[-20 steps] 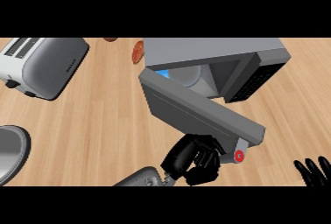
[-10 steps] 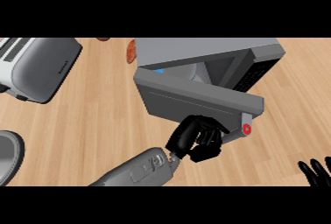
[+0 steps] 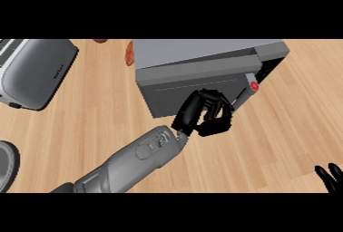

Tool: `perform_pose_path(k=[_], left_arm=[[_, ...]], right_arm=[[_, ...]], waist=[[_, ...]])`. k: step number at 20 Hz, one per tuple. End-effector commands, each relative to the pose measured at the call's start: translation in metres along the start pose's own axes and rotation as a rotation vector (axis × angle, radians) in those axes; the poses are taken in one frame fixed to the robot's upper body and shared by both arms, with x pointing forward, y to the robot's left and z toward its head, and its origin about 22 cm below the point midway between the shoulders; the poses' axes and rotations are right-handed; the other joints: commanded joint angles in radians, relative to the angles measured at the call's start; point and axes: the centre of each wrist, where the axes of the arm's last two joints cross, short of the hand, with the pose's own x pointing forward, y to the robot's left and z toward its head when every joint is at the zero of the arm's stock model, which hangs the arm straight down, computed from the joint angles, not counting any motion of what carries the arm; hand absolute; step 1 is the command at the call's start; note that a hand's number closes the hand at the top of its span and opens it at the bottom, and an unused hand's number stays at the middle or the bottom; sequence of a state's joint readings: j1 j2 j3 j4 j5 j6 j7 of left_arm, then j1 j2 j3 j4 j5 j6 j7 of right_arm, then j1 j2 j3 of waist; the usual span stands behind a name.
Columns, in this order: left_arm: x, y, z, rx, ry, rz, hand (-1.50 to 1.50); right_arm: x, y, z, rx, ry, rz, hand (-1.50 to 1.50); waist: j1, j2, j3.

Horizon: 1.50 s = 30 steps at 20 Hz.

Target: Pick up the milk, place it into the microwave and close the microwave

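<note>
The grey microwave (image 3: 201, 54) stands at the back of the wooden counter. Its door (image 3: 188, 88) is swung almost shut, with a narrow dark gap left at the right end by the red button (image 3: 254, 86). My left hand (image 3: 201, 113) rests against the door's front face near its right end, fingers loosely bent and holding nothing. No milk shows in the head view. My right hand (image 3: 330, 174) rests at the lower right edge, only straight fingertips showing.
A silver toaster (image 3: 33, 72) sits at the far left. A grey round rim (image 3: 5, 165) shows at the lower left edge. A reddish-brown item (image 3: 129, 54) lies just left of the microwave's back.
The microwave door has swung from about half open to almost shut, with my left hand travelling up and right along with it. The right hand has stayed in place.
</note>
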<state>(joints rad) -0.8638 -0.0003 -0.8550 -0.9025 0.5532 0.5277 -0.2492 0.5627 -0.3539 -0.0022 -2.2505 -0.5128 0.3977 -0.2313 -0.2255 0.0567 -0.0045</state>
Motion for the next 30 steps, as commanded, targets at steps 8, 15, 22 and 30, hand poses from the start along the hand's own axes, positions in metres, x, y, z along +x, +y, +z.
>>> perform_pose_path(k=[8, 15, 22, 30], left_arm=[[0.006, 0.020, -0.025, 0.089, -0.002, 0.101, 1.50], [-0.001, 0.026, -0.025, 0.173, 0.027, 0.137, 1.50], [-0.002, 0.027, -0.026, 0.229, -0.036, 0.126, 1.50], [-0.007, 0.027, -0.023, 0.257, -0.061, 0.122, 1.50]], right_arm=[[0.015, 0.000, -0.010, 0.036, -0.028, -0.013, -1.50], [0.021, -0.001, -0.016, 0.049, -0.059, -0.013, -1.50], [0.025, 0.001, -0.020, 0.126, -0.060, -0.035, -1.50], [0.024, 0.004, -0.022, 0.180, -0.054, -0.054, -1.50]], waist=[[-0.040, 0.015, 0.002], [-0.036, 0.017, 0.002], [-0.045, 0.021, 0.002], [-0.066, 0.028, 0.003]])
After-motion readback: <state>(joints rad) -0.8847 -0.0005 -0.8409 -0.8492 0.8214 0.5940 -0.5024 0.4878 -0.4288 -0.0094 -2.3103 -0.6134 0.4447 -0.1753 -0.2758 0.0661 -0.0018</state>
